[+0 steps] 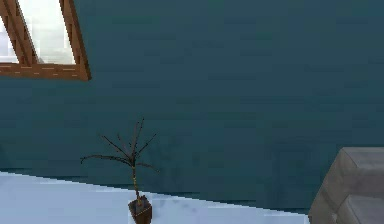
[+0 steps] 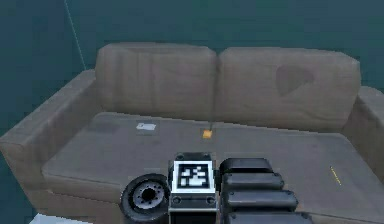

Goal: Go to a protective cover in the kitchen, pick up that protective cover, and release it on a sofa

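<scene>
A wide grey-brown sofa (image 2: 230, 90) stands against a teal wall in the arm side view. On its seat lie a small flat grey thing (image 2: 146, 127), a tiny orange thing (image 2: 207, 133) and a thin yellowish sliver (image 2: 336, 176). The arm's dark bar (image 2: 255, 190) rises from the bottom edge, with a white marked square (image 2: 195, 177) at its end. Left of that square sits the gripper's dark rounded body (image 2: 148, 197), low over the seat's front edge. Its far end is not clear, so I cannot tell whether it holds anything.
In the forward view a teal wall (image 1: 230, 90) is close ahead, with a wood-framed window (image 1: 40, 40) at the upper left. A small potted plant (image 1: 135, 180) with thin bare branches stands on the pale floor. The sofa's end (image 1: 350, 190) juts in at the lower right.
</scene>
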Available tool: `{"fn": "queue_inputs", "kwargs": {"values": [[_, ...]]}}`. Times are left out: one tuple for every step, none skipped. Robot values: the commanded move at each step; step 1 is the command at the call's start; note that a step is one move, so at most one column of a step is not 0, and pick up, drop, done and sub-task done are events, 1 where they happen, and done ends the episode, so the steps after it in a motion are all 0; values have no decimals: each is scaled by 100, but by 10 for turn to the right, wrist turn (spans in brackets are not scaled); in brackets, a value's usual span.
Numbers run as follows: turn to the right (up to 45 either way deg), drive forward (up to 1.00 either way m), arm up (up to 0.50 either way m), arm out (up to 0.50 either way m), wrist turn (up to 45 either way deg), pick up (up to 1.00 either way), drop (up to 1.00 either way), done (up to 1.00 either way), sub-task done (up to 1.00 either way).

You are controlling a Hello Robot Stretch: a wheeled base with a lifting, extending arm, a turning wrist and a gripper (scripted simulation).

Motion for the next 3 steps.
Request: {"fn": "queue_inputs", "kwargs": {"values": [[0,0,0,48,0,0,0,0,0],[0,0,0,0,450,0,0,0,0],[0,0,0,0,450,0,0,0,0]]}}
